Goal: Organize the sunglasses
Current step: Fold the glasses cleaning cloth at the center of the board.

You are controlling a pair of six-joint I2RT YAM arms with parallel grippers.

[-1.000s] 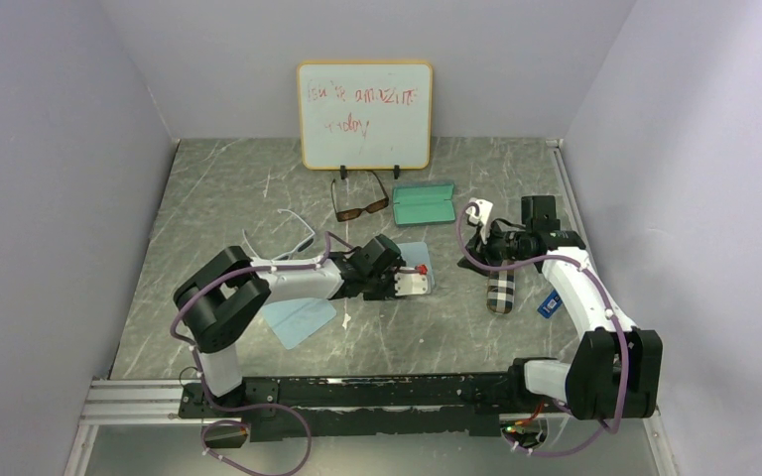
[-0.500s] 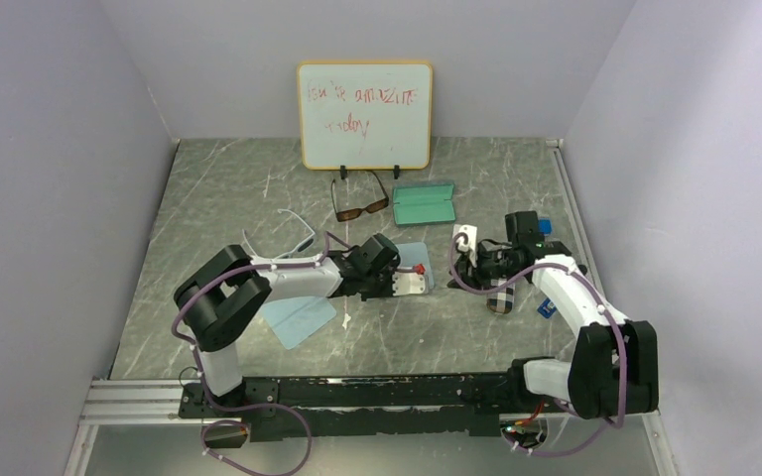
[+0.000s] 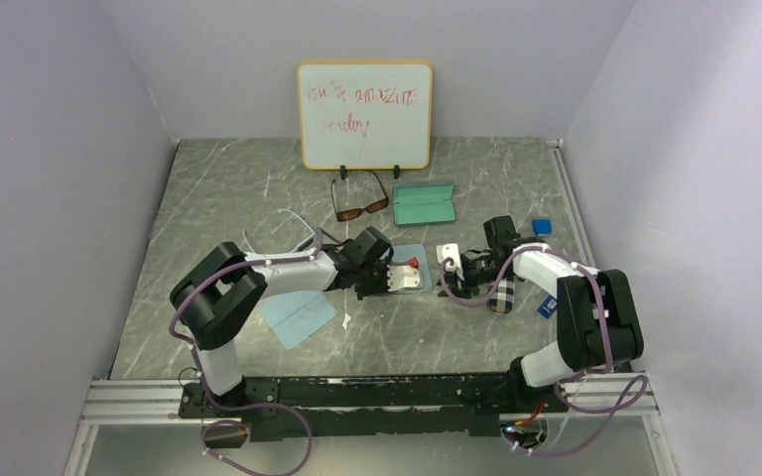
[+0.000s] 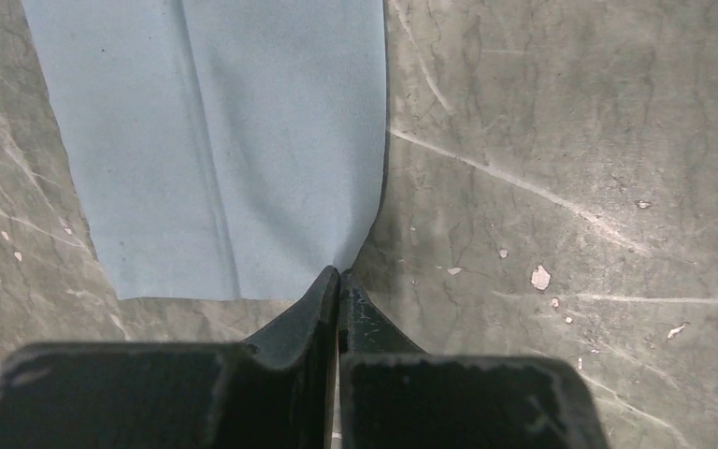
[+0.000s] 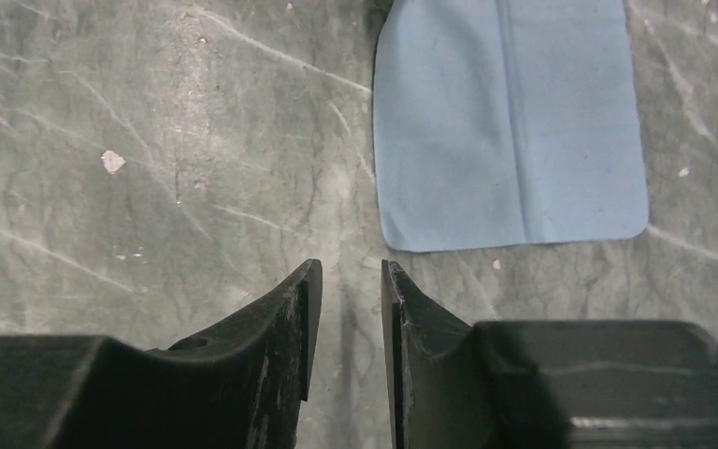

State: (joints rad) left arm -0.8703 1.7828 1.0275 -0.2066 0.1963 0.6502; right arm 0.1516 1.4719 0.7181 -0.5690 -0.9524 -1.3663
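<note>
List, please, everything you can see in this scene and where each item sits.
Whiteboard: one, white with red writing, back centre.
Brown sunglasses: one pair, before the whiteboard.
White sunglasses: one pair, left of centre, partly hidden.
Green case: one, teal-green, right of the brown pair.
Plaid case: one, black-and-white, right side.
Light-blue cloths: two, one near left, the centre cloth mid-table.
Small blue items: two, far right, too small to identify.
Left gripper: black, shut on the centre cloth's edge.
Right gripper: black, slightly open, empty.

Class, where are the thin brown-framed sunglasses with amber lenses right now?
In the top view, the thin brown-framed sunglasses lie far centre, just in front of the whiteboard, left of the teal oblong case.
</note>
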